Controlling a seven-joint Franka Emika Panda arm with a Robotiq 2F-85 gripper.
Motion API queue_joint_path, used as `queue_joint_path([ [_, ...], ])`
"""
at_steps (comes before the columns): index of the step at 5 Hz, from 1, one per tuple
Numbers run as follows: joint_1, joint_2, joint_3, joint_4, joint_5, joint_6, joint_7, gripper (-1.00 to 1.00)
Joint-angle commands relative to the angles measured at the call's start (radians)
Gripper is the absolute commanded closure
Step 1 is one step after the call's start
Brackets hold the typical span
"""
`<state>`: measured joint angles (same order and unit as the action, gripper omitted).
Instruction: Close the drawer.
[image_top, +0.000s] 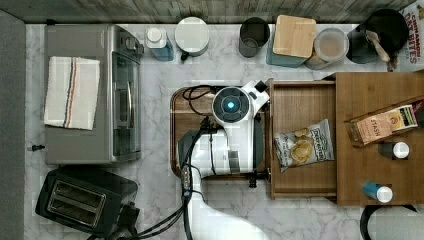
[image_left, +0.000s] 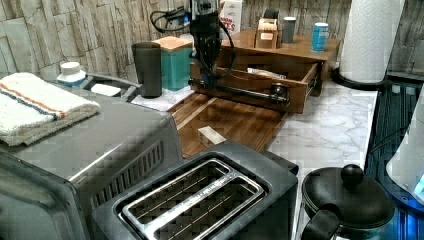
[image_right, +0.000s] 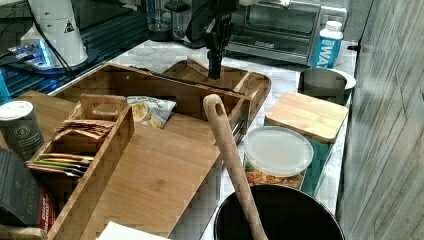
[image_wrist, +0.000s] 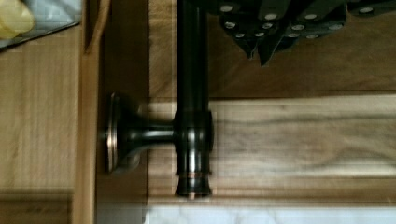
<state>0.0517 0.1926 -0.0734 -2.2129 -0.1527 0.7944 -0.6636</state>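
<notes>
Left view has the claw (image_left: 209, 80) down at the dark bar handle (image_left: 240, 92) on the drawer (image_left: 300, 97) front, though whether its fingers are parted or pinched together, I cannot tell. That drawer stands pulled out from the cabinet (image_top: 370, 95) over the wooden tray (image_left: 235, 122), a chip bag (image_top: 302, 147) lying inside, all on the marble counter (image_top: 155, 115).

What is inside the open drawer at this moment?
A chip bag lies on the drawer floor, which is otherwise bare where visible. Its rear end is covered by the cabinet top.
</notes>
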Motion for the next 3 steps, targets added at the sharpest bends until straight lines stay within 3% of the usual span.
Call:
queue_joint_path([
  [1, 0.014, -0.04, -0.006, -0.14, -0.016, 0.076, 0.049, 1.0],
  [3, -0.034, -0.054, -0.044, -0.146, -0.062, 0.147, -0.084, 1.0],
])
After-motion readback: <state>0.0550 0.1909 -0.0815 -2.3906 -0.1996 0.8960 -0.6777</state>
